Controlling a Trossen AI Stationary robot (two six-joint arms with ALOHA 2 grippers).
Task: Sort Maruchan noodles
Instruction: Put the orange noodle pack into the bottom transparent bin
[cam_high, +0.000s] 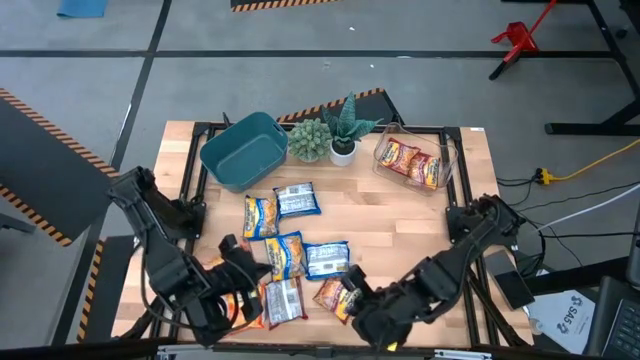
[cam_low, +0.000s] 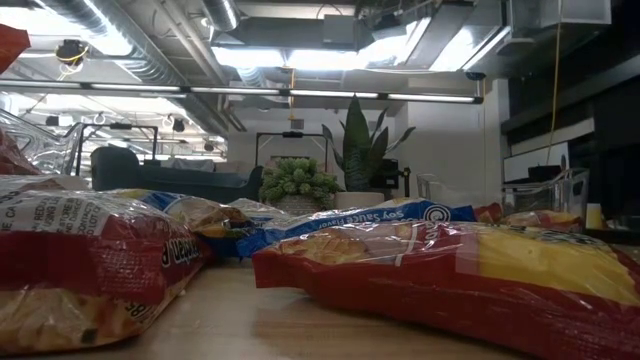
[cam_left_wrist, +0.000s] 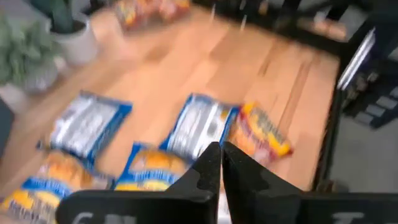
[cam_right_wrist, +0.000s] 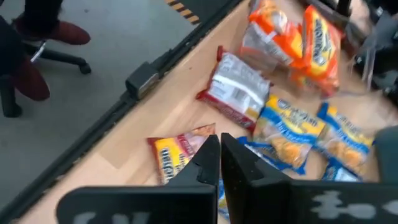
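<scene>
Fingers (cam_left_wrist: 210, 163) shut, wrist views only.

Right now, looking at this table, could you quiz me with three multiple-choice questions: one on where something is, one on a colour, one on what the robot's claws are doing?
1. Where do the two potted plants stand?
A. between the bin and the clear tub
B. inside the bin
C. at the table's near edge

2. What colour is the bin?
A. red
B. teal
C. white

3. How are the left gripper and right gripper set?
A. both wide open
B. both shut and empty
C. each holding a packet

Answers: 1 A, the high view shows them beside the bin, with the clear tub on their other side. 2 B, plainly teal from above. 3 B, each wrist view shows fingers together with nothing between.
</scene>
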